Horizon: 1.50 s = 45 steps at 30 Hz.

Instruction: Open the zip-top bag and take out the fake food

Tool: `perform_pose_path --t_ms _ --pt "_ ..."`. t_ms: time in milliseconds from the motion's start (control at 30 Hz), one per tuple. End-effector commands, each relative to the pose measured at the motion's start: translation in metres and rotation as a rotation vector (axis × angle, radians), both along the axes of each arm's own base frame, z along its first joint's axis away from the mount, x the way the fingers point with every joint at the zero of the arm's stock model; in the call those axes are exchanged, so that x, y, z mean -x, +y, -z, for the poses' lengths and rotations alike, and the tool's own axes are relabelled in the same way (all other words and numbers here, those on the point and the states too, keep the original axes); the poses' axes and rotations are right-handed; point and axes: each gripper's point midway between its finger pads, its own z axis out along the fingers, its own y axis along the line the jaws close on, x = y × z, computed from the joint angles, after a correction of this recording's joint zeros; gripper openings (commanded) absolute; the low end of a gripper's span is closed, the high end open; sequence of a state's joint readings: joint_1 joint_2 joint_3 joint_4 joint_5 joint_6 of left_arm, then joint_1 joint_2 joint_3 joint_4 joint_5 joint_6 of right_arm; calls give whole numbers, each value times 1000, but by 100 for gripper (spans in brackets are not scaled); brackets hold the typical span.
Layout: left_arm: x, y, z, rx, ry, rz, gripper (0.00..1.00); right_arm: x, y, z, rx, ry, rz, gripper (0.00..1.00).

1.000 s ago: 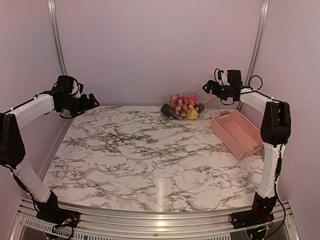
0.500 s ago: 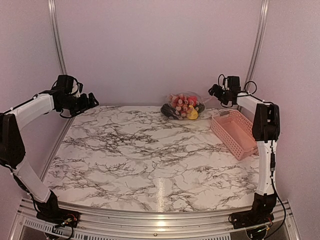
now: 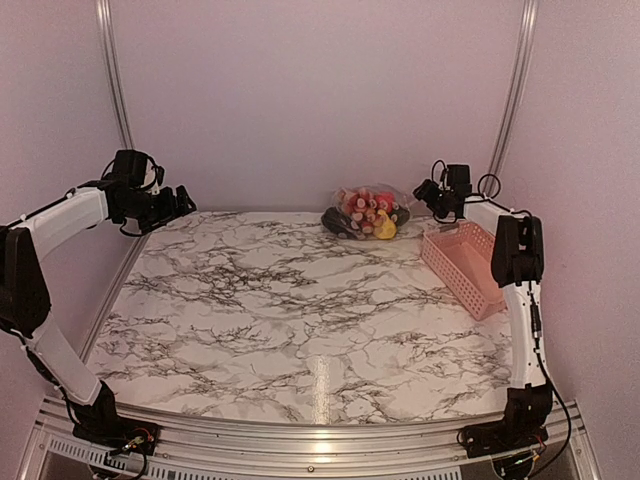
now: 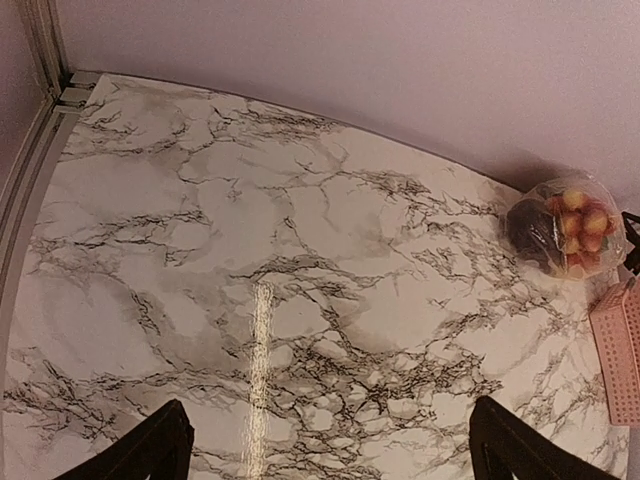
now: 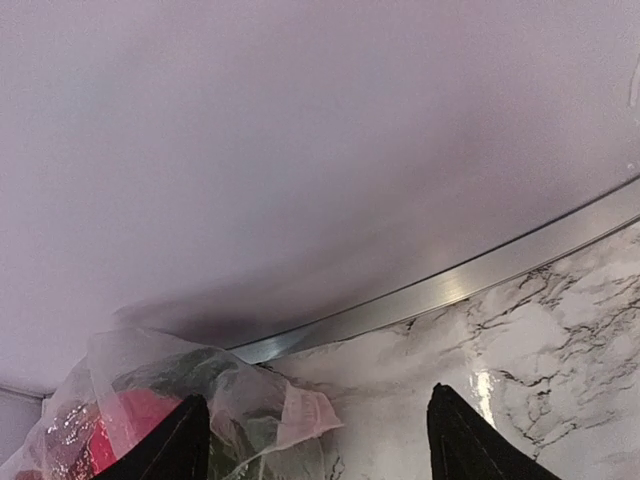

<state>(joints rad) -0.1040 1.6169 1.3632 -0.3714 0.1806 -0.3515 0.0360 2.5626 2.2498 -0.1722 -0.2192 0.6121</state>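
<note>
Currently right jaws gape just beside the zip-top bag [image 3: 367,213] of fake food [image 3: 383,226]; left jaws gape well left of it.

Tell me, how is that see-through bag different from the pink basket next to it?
The zip-top bag is clear and crinkly; the pink basket is opaque, with perforated walls. The bag bulges round the fake food; the basket is rectangular, with nothing visible inside. The bag sits at the far edge of the marble table, the basket along its right edge. Both rest on it.
</note>
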Motion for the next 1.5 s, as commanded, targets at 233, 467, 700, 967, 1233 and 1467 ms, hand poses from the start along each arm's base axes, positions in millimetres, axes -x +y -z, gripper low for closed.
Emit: perform_pose_path --t_ms 233,467,700,967,1233,1467 --pt "11 7 -2 -42 15 -16 99 -17 9 -15 -77 -79 2 24" --pt "8 4 -3 -33 5 -4 99 -11 28 -53 -73 -153 -72 0" --pt "6 -3 -11 -6 -21 24 99 15 79 -121 -50 -303 -210 0" --pt "7 -8 -19 10 -44 59 99 47 129 -185 -49 -413 -331 0" --pt "8 -23 -31 63 -87 134 99 86 180 -230 -84 -482 -434 0" --pt "16 -41 -46 138 -154 225 99 140 247 -250 -85 -540 -637 0"
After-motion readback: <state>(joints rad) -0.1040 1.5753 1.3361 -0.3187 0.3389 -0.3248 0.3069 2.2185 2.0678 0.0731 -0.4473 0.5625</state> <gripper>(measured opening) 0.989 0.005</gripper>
